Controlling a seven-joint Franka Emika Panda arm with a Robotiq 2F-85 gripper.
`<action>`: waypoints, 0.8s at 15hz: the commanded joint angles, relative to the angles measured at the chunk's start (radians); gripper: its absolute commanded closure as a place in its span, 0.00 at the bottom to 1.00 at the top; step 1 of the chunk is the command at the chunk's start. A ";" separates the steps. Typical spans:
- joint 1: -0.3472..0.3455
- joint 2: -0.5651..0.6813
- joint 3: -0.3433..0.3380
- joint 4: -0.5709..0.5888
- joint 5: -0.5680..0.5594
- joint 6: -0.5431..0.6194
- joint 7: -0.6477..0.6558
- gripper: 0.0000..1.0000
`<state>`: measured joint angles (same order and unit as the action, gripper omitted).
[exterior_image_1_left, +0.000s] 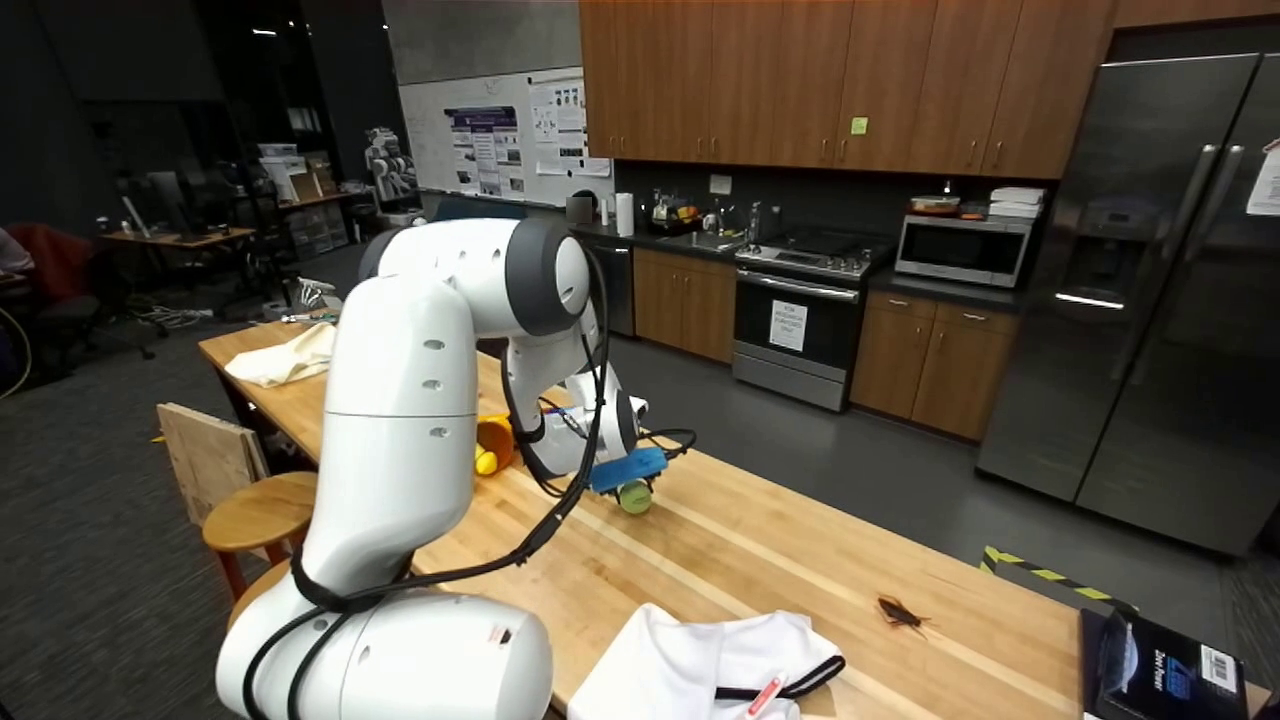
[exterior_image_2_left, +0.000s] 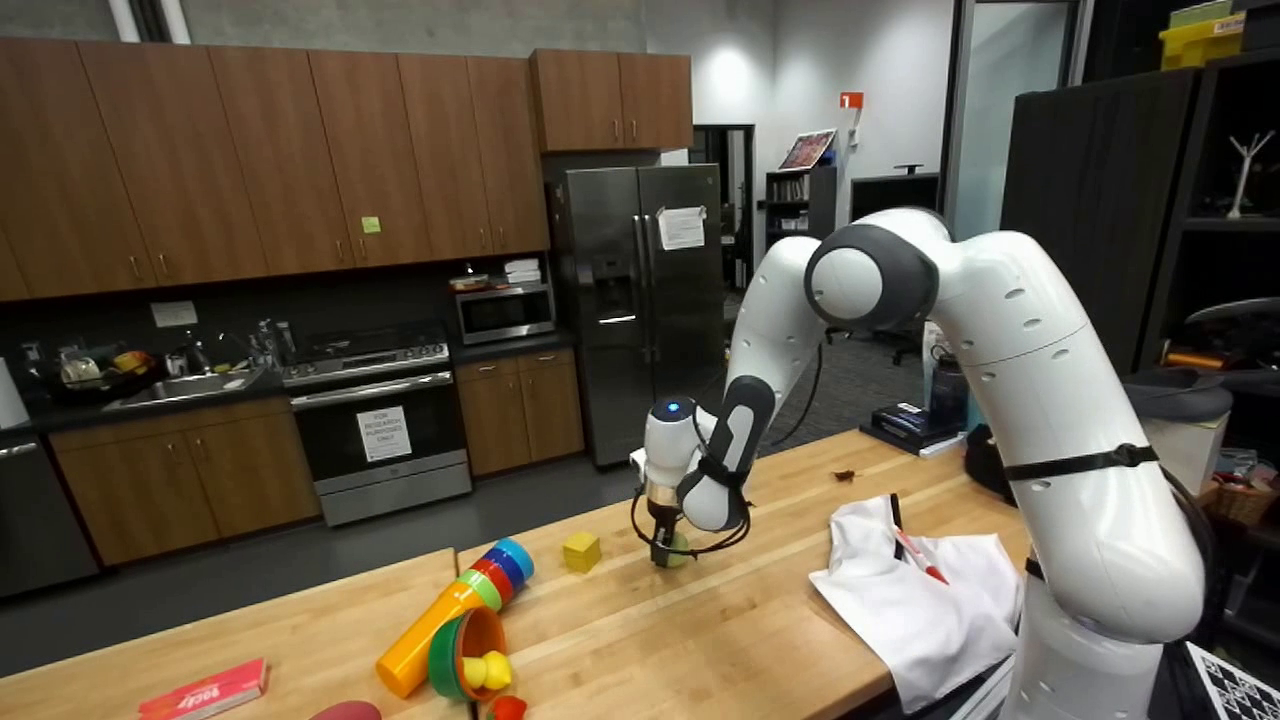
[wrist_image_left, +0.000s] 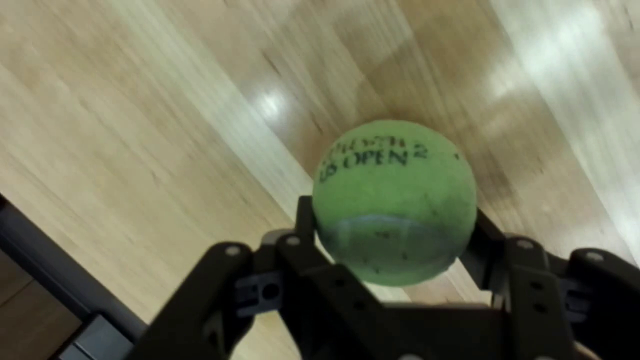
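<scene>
A green tennis ball (wrist_image_left: 395, 190) with dark lettering sits between the two black fingers of my gripper (wrist_image_left: 394, 218). Both fingers press against its sides, so the gripper is shut on it. In both exterior views the ball (exterior_image_1_left: 635, 497) (exterior_image_2_left: 679, 549) shows under the wrist, low over the wooden table (exterior_image_2_left: 640, 640); whether it touches the wood I cannot tell. A yellow block (exterior_image_2_left: 582, 551) stands on the table a short way from the gripper in an exterior view.
Stacked coloured cups (exterior_image_2_left: 505, 568), a green-and-orange cup (exterior_image_2_left: 447, 655) with a yellow toy (exterior_image_2_left: 487, 670), and a red box (exterior_image_2_left: 205, 690) lie on the table. A white cloth (exterior_image_2_left: 925, 600) with a marker (exterior_image_2_left: 922, 558) rests near the arm's base. A brown insect-like object (exterior_image_1_left: 902, 612) lies beyond.
</scene>
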<state>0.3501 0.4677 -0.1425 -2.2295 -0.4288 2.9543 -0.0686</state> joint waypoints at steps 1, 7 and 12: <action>-0.108 -0.067 -0.025 -0.141 -0.023 0.020 -0.046 0.58; -0.253 -0.112 -0.015 -0.202 -0.001 0.000 -0.139 0.58; -0.430 -0.101 0.286 -0.200 0.288 -0.109 -0.318 0.58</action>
<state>-0.0126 0.3419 0.0055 -2.4195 -0.2666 2.9202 -0.3255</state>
